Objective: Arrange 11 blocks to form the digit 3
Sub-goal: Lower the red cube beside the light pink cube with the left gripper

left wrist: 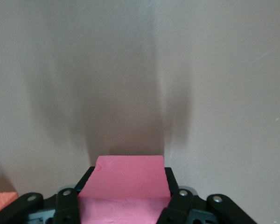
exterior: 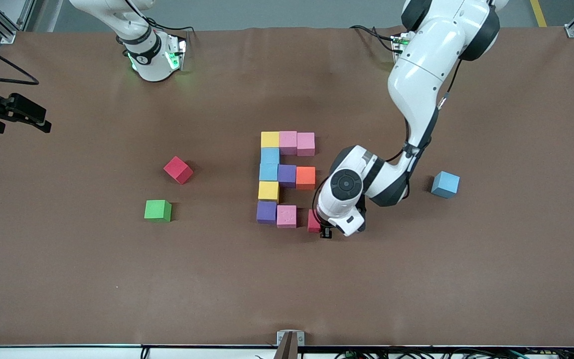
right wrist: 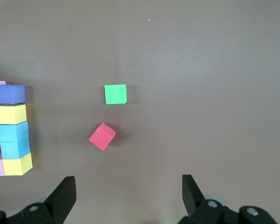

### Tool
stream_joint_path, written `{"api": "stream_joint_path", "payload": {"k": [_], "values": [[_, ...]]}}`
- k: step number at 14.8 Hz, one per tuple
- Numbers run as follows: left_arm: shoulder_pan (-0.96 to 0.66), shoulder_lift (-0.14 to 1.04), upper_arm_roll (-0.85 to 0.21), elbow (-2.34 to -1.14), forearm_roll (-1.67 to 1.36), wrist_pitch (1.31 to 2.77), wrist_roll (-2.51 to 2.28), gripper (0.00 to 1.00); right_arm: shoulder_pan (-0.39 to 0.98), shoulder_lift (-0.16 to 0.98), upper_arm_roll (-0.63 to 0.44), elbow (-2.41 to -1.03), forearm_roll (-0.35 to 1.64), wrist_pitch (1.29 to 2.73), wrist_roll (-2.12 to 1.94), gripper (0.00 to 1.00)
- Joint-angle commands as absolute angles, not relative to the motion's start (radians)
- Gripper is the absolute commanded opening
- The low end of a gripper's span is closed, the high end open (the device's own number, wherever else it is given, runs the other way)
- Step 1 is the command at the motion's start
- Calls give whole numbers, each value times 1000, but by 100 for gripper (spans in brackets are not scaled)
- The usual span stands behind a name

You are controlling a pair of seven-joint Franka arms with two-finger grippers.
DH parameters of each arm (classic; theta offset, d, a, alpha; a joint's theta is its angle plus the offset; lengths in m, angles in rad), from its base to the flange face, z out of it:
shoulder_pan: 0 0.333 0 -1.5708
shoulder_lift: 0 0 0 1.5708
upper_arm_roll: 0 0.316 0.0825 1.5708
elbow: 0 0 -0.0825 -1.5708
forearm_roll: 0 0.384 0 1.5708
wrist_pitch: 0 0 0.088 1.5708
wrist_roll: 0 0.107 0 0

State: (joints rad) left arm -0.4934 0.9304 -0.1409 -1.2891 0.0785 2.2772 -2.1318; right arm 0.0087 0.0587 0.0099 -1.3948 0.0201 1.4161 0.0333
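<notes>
Left pincer [exterior: 320, 227] gripping red cube [exterior: 313, 221]

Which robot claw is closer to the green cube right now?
Left. The left claw is down at the figure, shut on a red cube. The right claw waits open, high up at the table's edge, farther from the green cube.

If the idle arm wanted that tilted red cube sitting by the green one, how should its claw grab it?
From straight above, pinching two opposite flat sides. The red cube sits turned at an angle to the green cube, so the open right claw would probably need to twist to line up with its faces. Open table surrounds it, so either pair of sides looks reachable.
</notes>
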Motion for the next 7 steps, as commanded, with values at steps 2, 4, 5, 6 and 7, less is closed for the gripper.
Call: {"api": "stream_joint_path", "payload": {"k": [2, 4, 5, 6, 7], "values": [[-517, 959, -129, -1238, 57, 2255, -2158, 1, -3, 38, 15, -1419, 41, 1424, 74, 100], [-522, 959, -129, -1239, 57, 2260, -2160, 1, -3, 38, 14, -1419, 40, 1425, 74, 100], [-522, 960, -129, -1239, 57, 2266, -2158, 1, -3, 38, 14, -1419, 40, 1424, 74, 100], [-531, 962, -129, -1239, 57, 2275, -2158, 1, -2, 38, 15, -1419, 38, 1424, 72, 100], [-538, 966, -129, -1239, 55, 2276, -2160, 1, -2, 38, 15, -1419, 38, 1424, 72, 100]]}}
